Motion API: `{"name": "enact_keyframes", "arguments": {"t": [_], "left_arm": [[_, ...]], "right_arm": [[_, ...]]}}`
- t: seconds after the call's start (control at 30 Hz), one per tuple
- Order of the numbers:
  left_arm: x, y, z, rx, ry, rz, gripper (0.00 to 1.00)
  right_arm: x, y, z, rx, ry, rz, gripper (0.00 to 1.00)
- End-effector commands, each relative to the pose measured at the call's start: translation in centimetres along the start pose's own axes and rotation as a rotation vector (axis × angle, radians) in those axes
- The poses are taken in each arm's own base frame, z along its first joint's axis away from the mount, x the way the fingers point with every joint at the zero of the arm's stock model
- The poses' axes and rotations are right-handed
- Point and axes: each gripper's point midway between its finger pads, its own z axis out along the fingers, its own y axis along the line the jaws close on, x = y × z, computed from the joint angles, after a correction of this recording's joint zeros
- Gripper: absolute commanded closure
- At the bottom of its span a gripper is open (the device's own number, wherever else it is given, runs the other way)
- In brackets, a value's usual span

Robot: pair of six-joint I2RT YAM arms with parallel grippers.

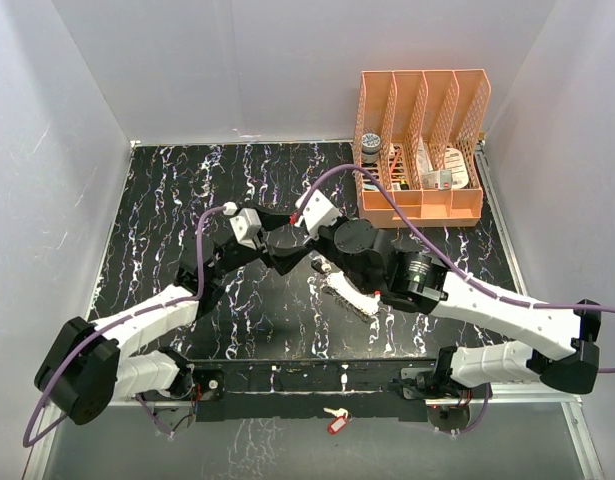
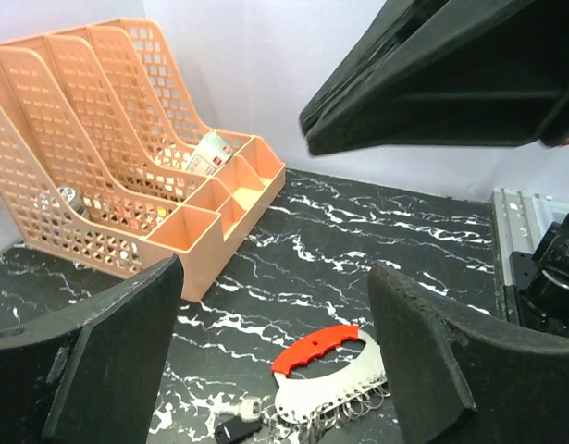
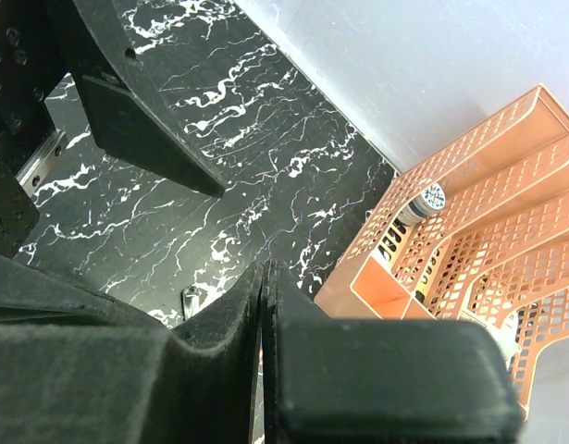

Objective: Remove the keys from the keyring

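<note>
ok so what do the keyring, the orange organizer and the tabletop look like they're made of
keyring: red crescent looks like matte moulded plastic, ridged on top; the silvery plate below has a dull sheen, probably metal.
organizer: peach plastic, judging by its even colour and moulded grid holes.
tabletop: black with white veins, marble-look; stone or printed laminate, cannot tell.

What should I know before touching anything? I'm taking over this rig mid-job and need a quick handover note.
Left gripper: open. In its camera view the keys lie between its fingers, with no contact showing.
Right gripper: shut, nothing visible in it, raised close by the left one.
The keys lie on the table, near its middle, joined to the red keyring.
Done: neither gripper holds the bunch, and no key is seen coming off it.
Left: grip the keyring, then work each key off.
</note>
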Motion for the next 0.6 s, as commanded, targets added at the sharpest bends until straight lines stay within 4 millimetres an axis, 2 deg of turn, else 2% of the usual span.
{"name": "enact_keyframes", "arguments": {"t": [0.0, 0.07, 0.1, 0.17, 0.2, 0.23, 0.3, 0.33, 0.4, 0.47, 0.57], "left_arm": [[0.8, 0.9, 0.0, -0.036, 0.021, 0.044, 0.22], [2.8, 1.7, -0.8, -0.092, 0.088, 0.027, 0.26], [3.7, 2.3, -1.5, -0.139, 0.109, 0.014, 0.28], [5.1, 3.4, -3.3, -0.258, 0.113, -0.009, 0.29], [5.2, 4.4, -4.2, -0.338, 0.104, -0.016, 0.29], [5.6, 5.5, -5.1, -0.418, 0.114, -0.025, 0.29], [5.8, 7.1, -6.7, -0.547, 0.138, -0.03, 0.28], [5.4, 7.6, -7.3, -0.595, 0.137, -0.025, 0.28], [5.0, 8.4, -8.6, -0.675, 0.136, -0.028, 0.28], [4.7, 8.4, -9.5, -0.706, 0.113, -0.035, 0.28], [4.2, 8.0, -10.4, -0.721, 0.07, -0.046, 0.27]], "right_arm": [[-1.3, -1.8, -0.9, 0.078, -0.056, 0.097, 1.0], [0.4, -2.2, -1.1, 0.135, 0.006, 0.164, 1.0], [1.6, -2.2, -1.1, 0.154, 0.045, 0.198, 0.97], [4.7, -1.2, -0.7, 0.138, 0.144, 0.255, 0.73], [6.3, -0.1, -0.3, 0.106, 0.197, 0.273, 0.64], [8.0, 0.9, 0.2, 0.081, 0.251, 0.29, 0.61], [10.8, 2.9, 1.3, 0.042, 0.336, 0.306, 0.54], [11.6, 3.7, 1.8, 0.029, 0.363, 0.315, 0.53], [12.5, 5.0, 3.3, -0.016, 0.384, 0.346, 0.45], [13.4, 5.4, 5.2, -0.049, 0.407, 0.398, 0.36], [15.7, 4.2, 7.8, -0.077, 0.454, 0.499, 0.3]]}}
